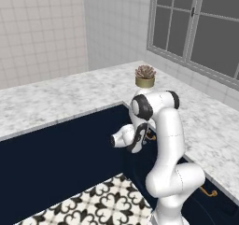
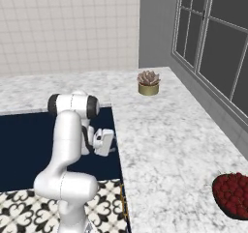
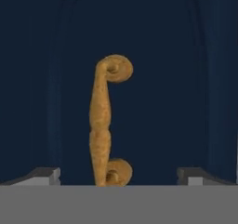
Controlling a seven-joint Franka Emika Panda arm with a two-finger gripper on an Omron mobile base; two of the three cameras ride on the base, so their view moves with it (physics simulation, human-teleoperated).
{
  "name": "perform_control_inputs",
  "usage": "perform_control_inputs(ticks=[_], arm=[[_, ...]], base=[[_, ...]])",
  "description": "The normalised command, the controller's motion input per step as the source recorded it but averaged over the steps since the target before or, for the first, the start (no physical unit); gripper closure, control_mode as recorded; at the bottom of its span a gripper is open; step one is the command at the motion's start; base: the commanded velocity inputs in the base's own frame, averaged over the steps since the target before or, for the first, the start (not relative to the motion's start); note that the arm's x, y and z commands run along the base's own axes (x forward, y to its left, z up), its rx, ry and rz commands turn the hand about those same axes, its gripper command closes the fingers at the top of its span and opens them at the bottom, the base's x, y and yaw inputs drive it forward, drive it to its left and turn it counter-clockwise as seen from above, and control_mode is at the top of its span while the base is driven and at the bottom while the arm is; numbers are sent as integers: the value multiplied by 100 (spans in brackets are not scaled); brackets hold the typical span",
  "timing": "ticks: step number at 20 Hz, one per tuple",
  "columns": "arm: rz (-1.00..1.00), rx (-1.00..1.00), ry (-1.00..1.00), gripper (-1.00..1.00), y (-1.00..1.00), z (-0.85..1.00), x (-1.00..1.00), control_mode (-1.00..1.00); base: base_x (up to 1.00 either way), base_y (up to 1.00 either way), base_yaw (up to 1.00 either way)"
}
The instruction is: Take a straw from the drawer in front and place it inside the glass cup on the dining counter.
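Note:
The drawer (image 3: 162, 79) is a dark navy front, pushed in, and its curved gold handle (image 3: 101, 125) runs top to bottom in the hand view. My gripper (image 3: 121, 176) is open just in front of that handle, one fingertip on each side and neither touching it. In the right base view my gripper (image 2: 112, 147) faces the navy face under the dining counter (image 2: 169, 130), a white-grey marble top also seen at the dining counter (image 1: 70, 98). The straw is hidden and the glass cup is out of view.
A small potted succulent (image 1: 145, 76) (image 2: 148, 83) stands on the marble near the window corner. A dark bowl of red fruit (image 2: 235, 196) sits at the near right. Another gold handle (image 1: 208, 192) shows lower on the navy base. Patterned floor tiles (image 1: 102, 205) lie below.

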Motion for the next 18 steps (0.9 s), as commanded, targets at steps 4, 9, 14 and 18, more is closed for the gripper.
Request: perform_control_inputs(ticks=[4, 9, 14, 18], arm=[[0, 0, 0, -100, -10, -38, 61, -100], [0, 0, 0, -100, -26, -25, 27, -100], [0, 0, 0, 100, -36, -4, 0, -100], [0, 2, 0, 100, -10, 0, -3, -100]], base=[[0, 0, 0], [0, 0, 0], [0, 0, 0], [0, 0, 0]])
